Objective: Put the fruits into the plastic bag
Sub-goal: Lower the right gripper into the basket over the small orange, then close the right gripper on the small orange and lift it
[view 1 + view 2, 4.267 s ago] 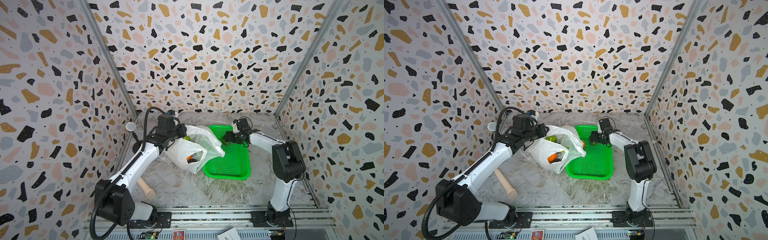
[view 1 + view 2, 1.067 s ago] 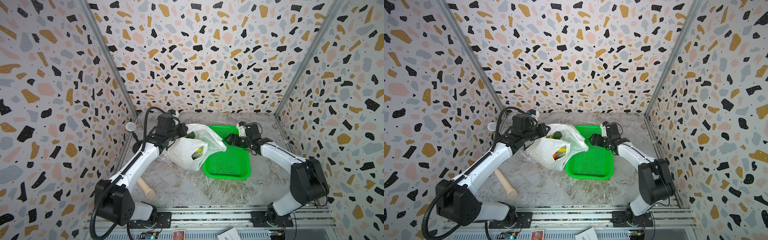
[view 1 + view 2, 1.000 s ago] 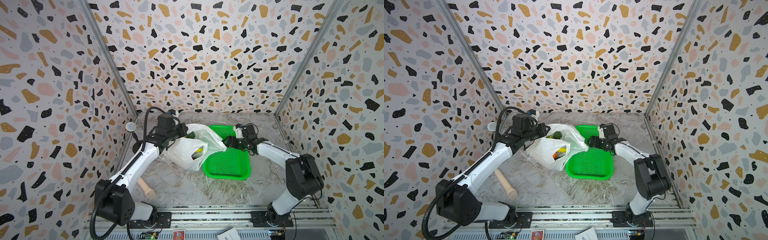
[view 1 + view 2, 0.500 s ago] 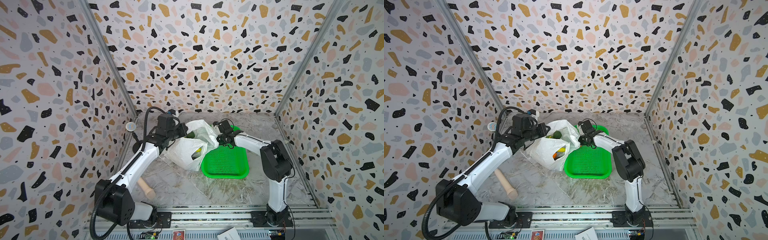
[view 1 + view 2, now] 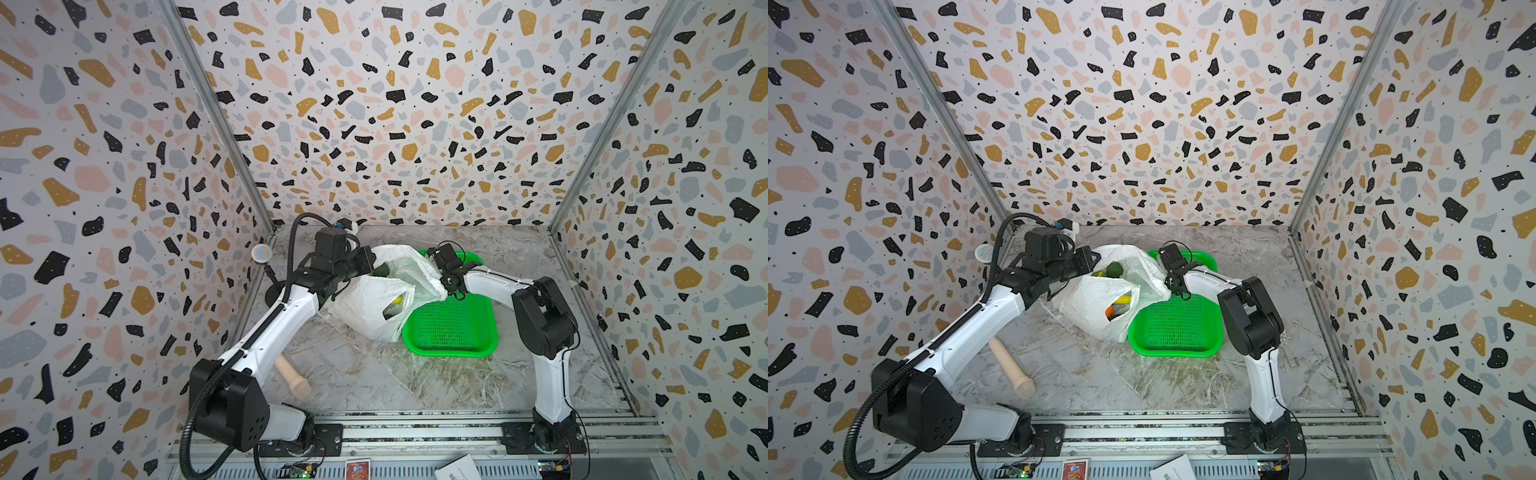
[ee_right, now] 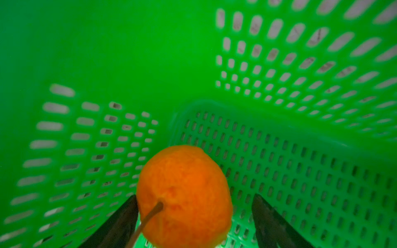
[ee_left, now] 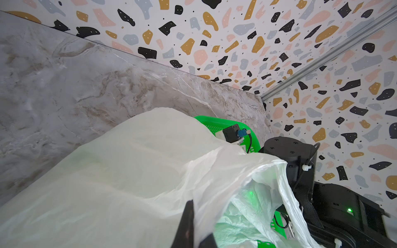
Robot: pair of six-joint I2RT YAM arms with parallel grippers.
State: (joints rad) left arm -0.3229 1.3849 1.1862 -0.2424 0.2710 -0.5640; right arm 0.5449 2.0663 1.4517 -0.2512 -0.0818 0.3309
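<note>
Inside the green basket [image 6: 300, 64], right fingers [image 6: 270, 221] stand spread around an orange [image 6: 184, 197]; left fingers [image 7: 185, 225] pinch the plastic bag [image 7: 129, 171].

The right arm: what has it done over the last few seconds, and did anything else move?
Its elbow swung out rightward and back; the right gripper now sits low in the green basket, open around an orange, not gripping. The left gripper stayed shut on the plastic bag; the beige peg stayed put.

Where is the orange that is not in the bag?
In the right wrist view, the orange lies in the green basket, close to its wall, between the open fingers of the right pincer.
</note>
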